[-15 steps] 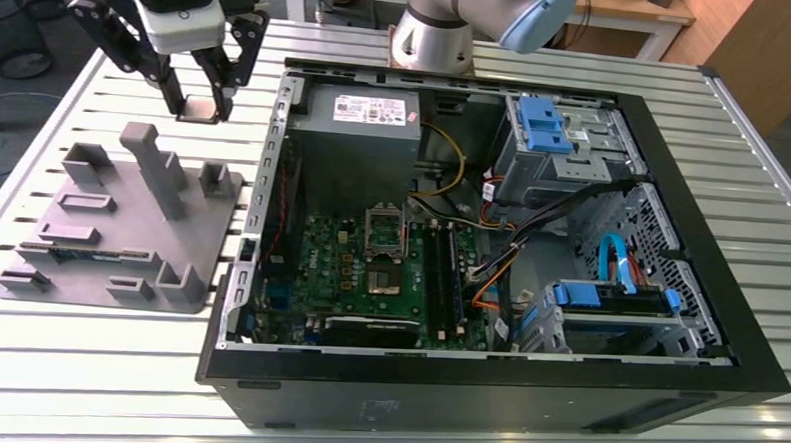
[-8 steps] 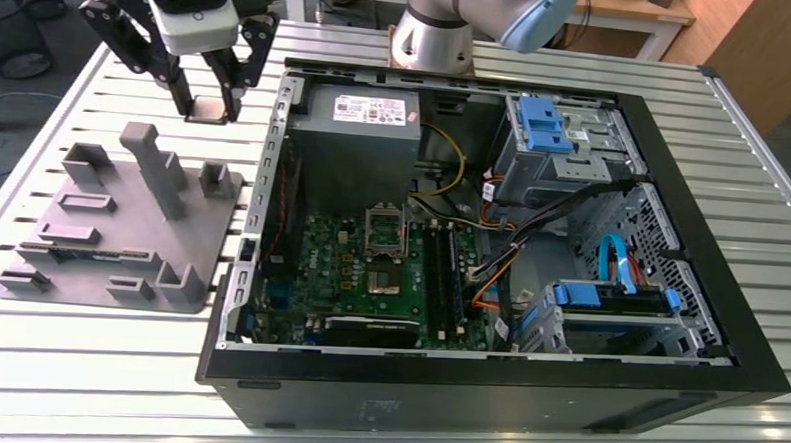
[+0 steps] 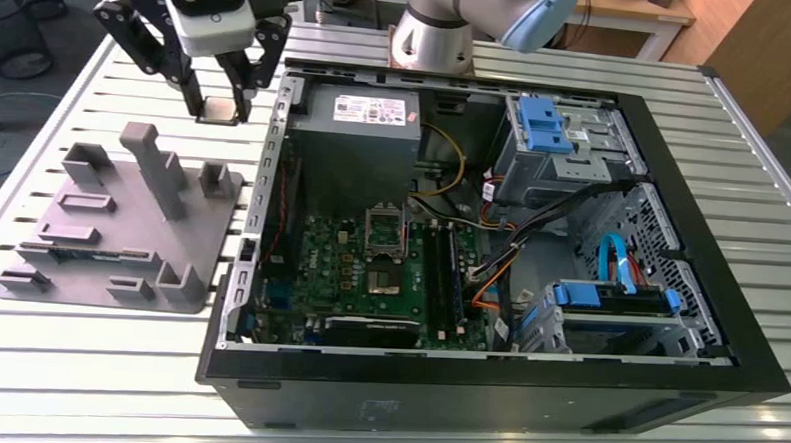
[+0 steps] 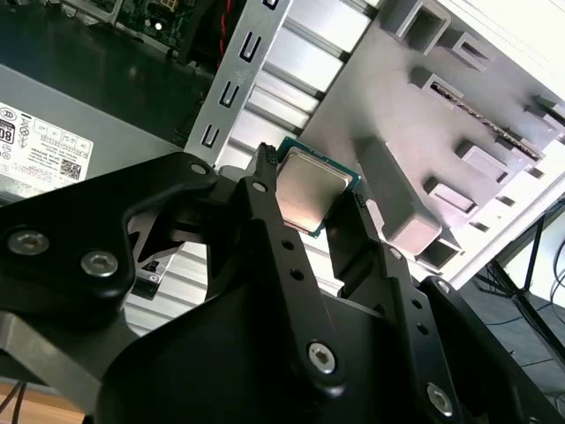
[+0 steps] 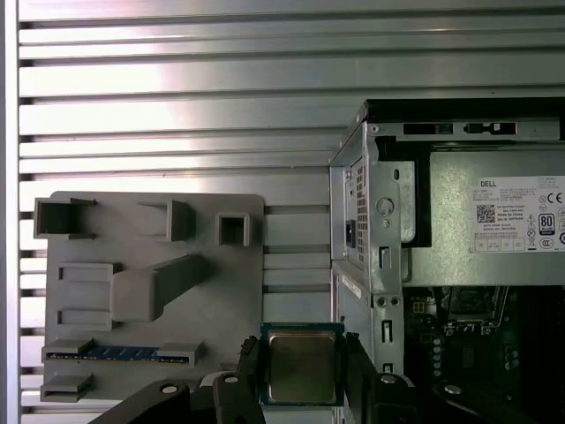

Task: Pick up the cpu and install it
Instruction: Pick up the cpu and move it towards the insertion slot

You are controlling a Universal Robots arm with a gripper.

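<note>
Exterior view looks steeply down over the whole computer case [image 3: 428, 403]; both wrist views, close in, share the grey holder [image 5: 238, 291] [image 4: 375, 93].

Place: a robotics lab or test workshop, from where I stand.
Surface: a slatted metal surface [image 3: 82, 368], built like a workbench rather than home furniture.
Machine: a robot arm [image 3: 438, 28] rising behind the case, its black pincer [image 3: 220, 112] clamped on a cpu [image 5: 302, 364].
Workpiece: an open computer case [image 3: 709, 380] lying on its side, boards and cables bare.
Fixture: a grey plastic holder [image 3: 115, 229] with slots and posts.
Around: wooden desks [image 3: 645, 7] and a wire bin [image 3: 16, 35].
</note>
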